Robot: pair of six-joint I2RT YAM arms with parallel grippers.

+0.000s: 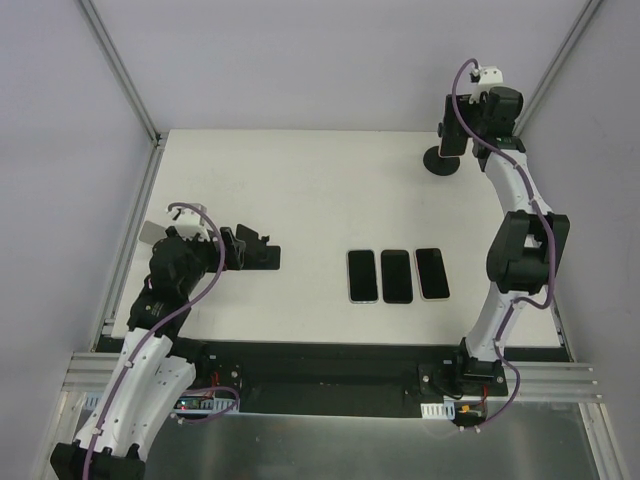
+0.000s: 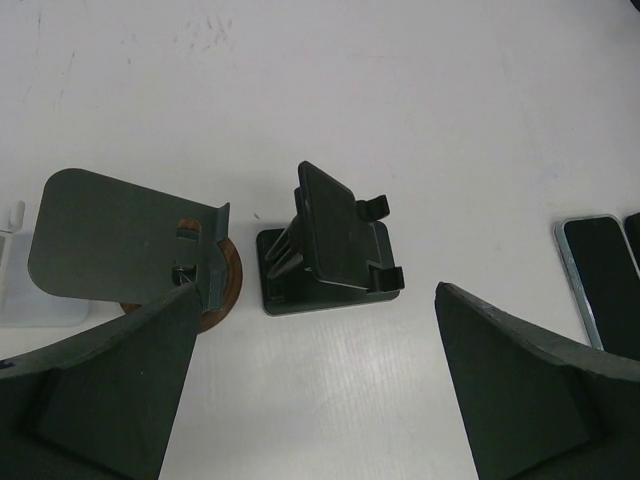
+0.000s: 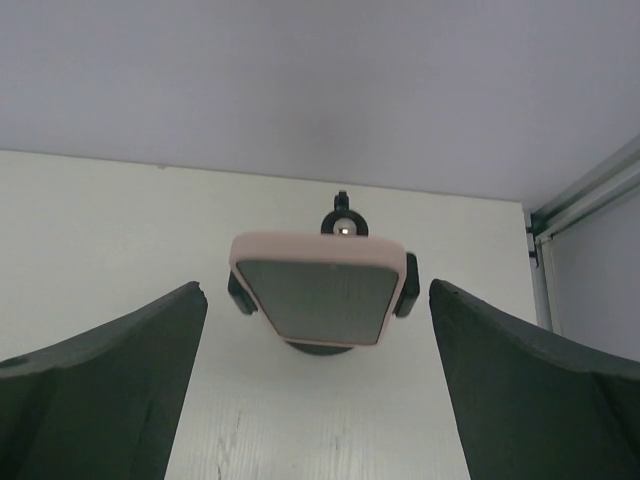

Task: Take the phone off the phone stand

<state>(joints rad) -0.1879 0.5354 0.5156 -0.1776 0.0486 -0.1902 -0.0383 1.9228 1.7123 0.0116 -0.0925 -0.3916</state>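
Note:
A phone in a pink case (image 3: 318, 285) sits in the side clamps of a black phone stand (image 3: 320, 347) at the table's far right; in the top view the phone (image 1: 450, 130) stands above the stand's round base (image 1: 441, 162). My right gripper (image 3: 318, 400) is open, its fingers (image 3: 110, 380) set wide to either side of the phone and short of it, touching nothing; it also shows in the top view (image 1: 472, 118). My left gripper (image 2: 315, 400) is open and empty at the left of the table (image 1: 243, 248).
An empty black folding stand (image 2: 330, 245) lies just ahead of my left gripper, beside a grey plate stand on a round wooden base (image 2: 130, 245). Three phones (image 1: 397, 275) lie flat in a row at mid-table. The enclosure walls and frame rail (image 3: 585, 195) stand close behind the phone stand.

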